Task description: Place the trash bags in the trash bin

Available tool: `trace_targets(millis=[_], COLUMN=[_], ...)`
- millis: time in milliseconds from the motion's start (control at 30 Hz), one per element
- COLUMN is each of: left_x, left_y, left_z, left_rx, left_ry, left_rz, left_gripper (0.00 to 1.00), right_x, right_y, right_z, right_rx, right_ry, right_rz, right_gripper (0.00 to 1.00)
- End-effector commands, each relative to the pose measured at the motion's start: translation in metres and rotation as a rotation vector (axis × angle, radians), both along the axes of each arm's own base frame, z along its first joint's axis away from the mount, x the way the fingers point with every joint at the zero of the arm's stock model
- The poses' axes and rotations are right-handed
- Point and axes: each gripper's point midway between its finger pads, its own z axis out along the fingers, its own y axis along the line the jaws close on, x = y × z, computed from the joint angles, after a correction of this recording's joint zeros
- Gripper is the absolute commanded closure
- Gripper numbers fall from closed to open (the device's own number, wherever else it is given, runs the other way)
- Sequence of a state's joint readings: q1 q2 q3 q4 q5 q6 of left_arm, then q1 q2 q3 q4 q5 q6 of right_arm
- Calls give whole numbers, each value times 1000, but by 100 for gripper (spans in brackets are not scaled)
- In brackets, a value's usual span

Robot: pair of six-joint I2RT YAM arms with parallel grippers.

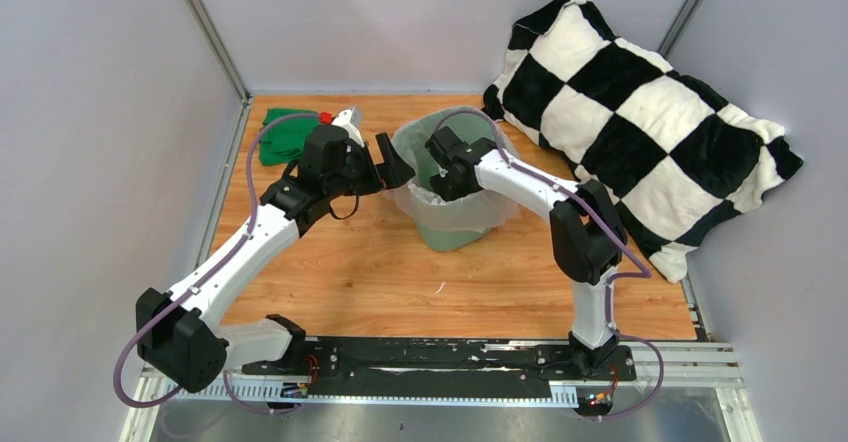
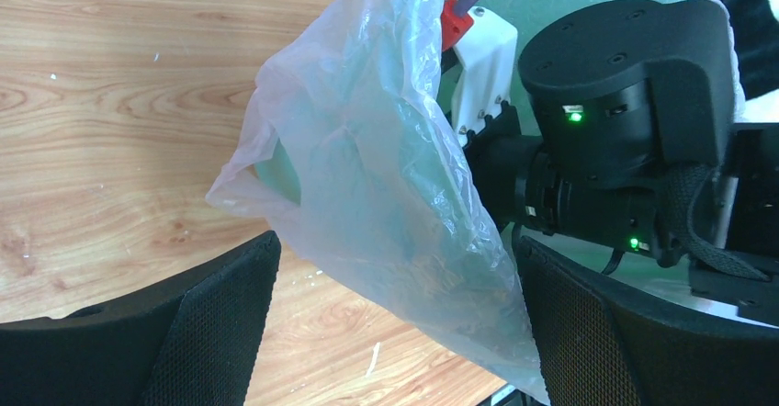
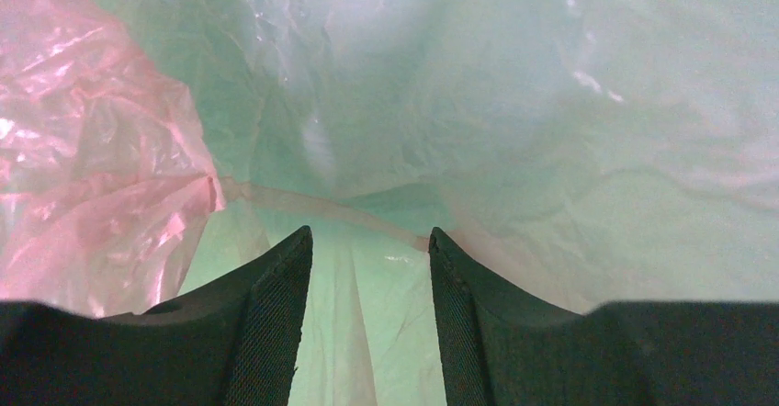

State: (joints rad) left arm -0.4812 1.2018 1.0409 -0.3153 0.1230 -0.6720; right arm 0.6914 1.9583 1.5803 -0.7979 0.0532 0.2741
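We judge the task close to done. The trash bag point(image 1: 437, 206) sits inside the trash bin point(image 1: 462, 237), opened out as a liner, and its upper edge is turned outward over the rim into a pale skirt that hangs down the outer wall. The bin stands upright near the middle of the table point(image 1: 380, 277), between the green cloth point(image 1: 285, 134) and the checkered cushion point(image 1: 640, 122), touching neither. The bin's long axis runs vertically with its mouth facing up. The bag follows it, mouth at the top and body hanging down toward the bin's floor, where a seam crosses the right wrist view. What seems left is tidying. One side of the film is bunched in a pink wad against the inner wall rather than spread flat, and on the side nearest the left arm the turned-over edge hangs loose and puffed out from the wall. The left gripper point(image 2: 397, 250) is just outside that rim, its jaws wide apart on either side of the hanging fold and not closed on it. The right gripper point(image 3: 369, 236) reaches down inside the bin, its jaws a little apart with nothing held between them.
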Motion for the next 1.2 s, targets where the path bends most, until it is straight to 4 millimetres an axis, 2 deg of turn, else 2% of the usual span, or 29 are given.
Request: trace_targets(millis=[0,133,733,933,1167], left_x=[-2,-1,-1,-2,-2], left_y=[0,-2,-5,-6,-6], left_z=[-10,-9,-6,-6,-5], left_rx=[28,27,29,34,38], left_ry=[15,14,8,9,5], left_rz=[-11,-13,-16,-21,-24], left_gripper=[0,0,0,0,0], right_x=[-3,-3,-6,-8,-3], right_y=[1,1,-2,-3,5], right_z=[37,51,89,79,65], right_rx=[29,39,80,64,78], right_ry=[-42,-61,-125,-110,-110], right_rz=[-7,-4,6,0,-19], right_gripper=[47,47,46,46,45])
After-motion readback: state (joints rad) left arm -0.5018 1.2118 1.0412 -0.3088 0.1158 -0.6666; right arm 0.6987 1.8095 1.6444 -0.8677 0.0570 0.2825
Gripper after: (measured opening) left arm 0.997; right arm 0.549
